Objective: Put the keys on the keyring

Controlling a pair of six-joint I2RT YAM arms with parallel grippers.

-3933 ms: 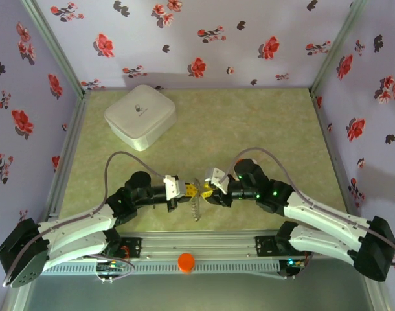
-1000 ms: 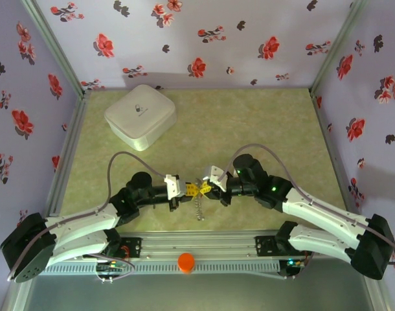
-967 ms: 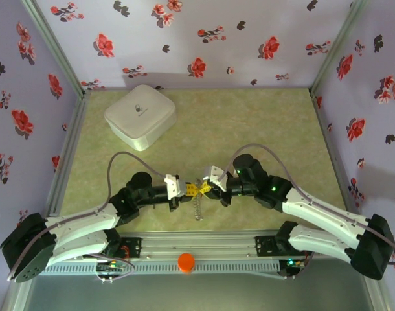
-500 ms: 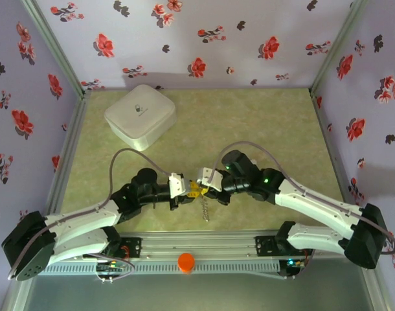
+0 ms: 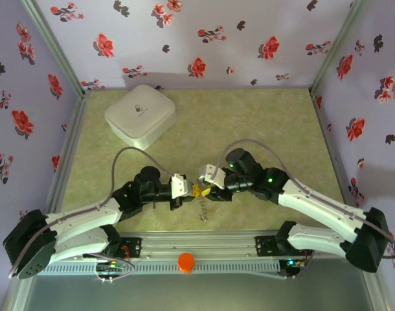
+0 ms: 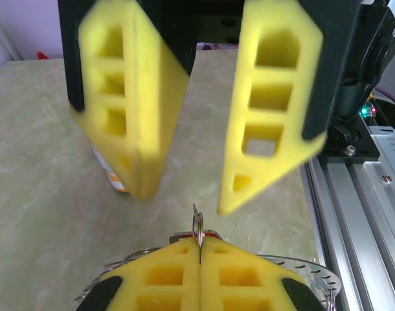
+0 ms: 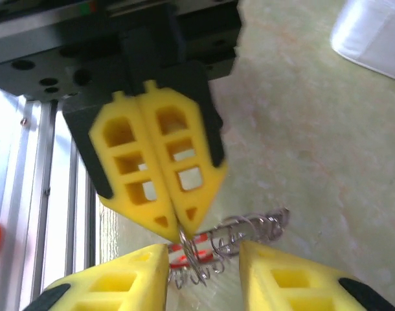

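Observation:
My left gripper (image 5: 193,190) is shut on the keyring (image 6: 197,227), a thin metal ring seen edge-on and sticking up between its yellow pads. In the right wrist view the left gripper (image 7: 179,232) pinches the keyring (image 7: 197,249), and coiled wire loops (image 7: 256,232) trail from it above the table. A key's red tag (image 7: 184,258) hangs just under the ring, also visible as a red tag (image 6: 214,234) in the left wrist view. My right gripper (image 5: 206,187) faces the left one tip to tip. The right gripper (image 7: 204,256) is open with the ring between its fingers; from the left wrist the right gripper (image 6: 184,201) stands apart above the ring.
A white square box (image 5: 140,116) sits at the back left; the same box (image 7: 372,32) is in the right wrist view. An aluminium rail (image 5: 204,243) runs along the near edge, with an orange round object (image 5: 185,262) on it. An orange-and-white object (image 6: 112,178) lies behind the left finger of the right gripper.
The right gripper has opened a little more. Both grippers have shifted slightly farther from the rail, and the right arm has swung left. The left gripper still pinches the ring.

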